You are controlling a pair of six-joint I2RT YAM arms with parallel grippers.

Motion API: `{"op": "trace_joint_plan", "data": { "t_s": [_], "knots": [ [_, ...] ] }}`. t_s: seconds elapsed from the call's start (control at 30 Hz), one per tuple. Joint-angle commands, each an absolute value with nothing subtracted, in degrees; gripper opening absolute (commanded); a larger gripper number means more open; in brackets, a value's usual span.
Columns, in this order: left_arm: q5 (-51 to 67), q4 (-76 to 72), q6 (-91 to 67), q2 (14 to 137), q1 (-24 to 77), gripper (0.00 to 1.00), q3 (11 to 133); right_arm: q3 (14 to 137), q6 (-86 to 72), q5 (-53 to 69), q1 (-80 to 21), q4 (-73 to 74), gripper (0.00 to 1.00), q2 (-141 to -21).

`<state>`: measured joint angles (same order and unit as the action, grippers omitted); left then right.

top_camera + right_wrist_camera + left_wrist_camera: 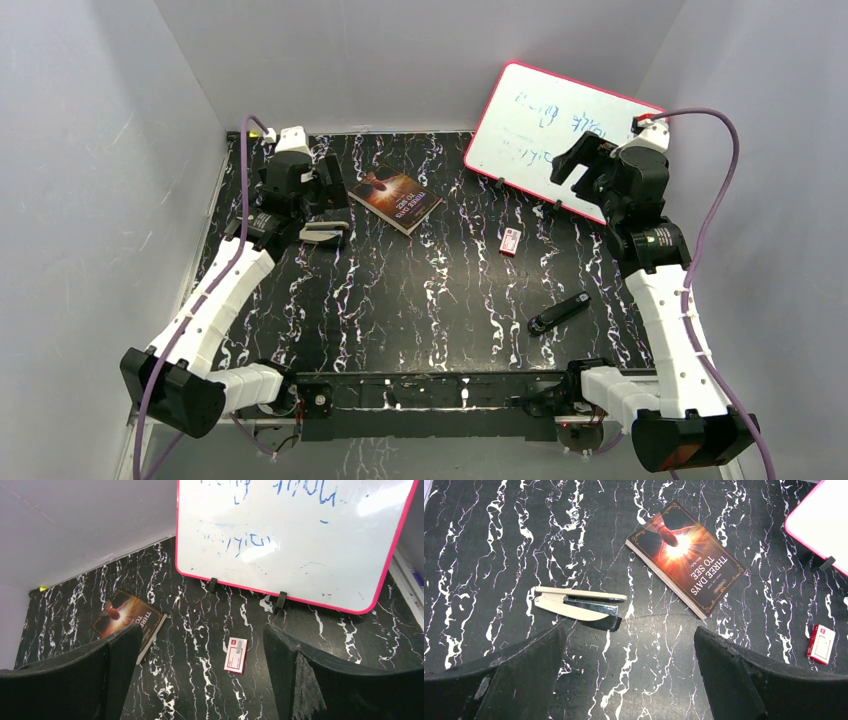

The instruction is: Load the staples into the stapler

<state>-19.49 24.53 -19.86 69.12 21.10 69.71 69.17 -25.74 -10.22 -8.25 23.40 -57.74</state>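
Stapler (574,605) lies near book (686,557) — staple box (821,644) well apart, untouched.

The book (685,559) cover reads "THREE DAYS TO SEE"; whiteboard (295,535) scrawl illegible.

One stapler (579,606), staple box (236,655), book (686,557), whiteboard (295,535), black object (558,313).
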Motion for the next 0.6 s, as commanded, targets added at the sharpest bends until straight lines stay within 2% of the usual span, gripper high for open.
{"op": "trace_joint_plan", "data": {
  "t_s": [0.0, 0.17, 0.57],
  "knots": [
    [-20.7, 23.0, -18.7, 67.1, 20.7, 0.98, 67.6, 68.9, -26.3, -5.8, -8.0, 23.0, 0.98, -57.6],
    [-19.9, 23.9, -20.1, 67.7, 20.7, 0.98, 67.5, 63.3, -26.5, -7.1, -8.0, 22.1, 0.98, -57.0],
    [-22.5, 21.6, -20.2, 68.5, 20.7, 0.98, 63.2, 60.4, -25.0, -3.4, -7.9, 24.7, 0.98, -61.2]
  ]
}}
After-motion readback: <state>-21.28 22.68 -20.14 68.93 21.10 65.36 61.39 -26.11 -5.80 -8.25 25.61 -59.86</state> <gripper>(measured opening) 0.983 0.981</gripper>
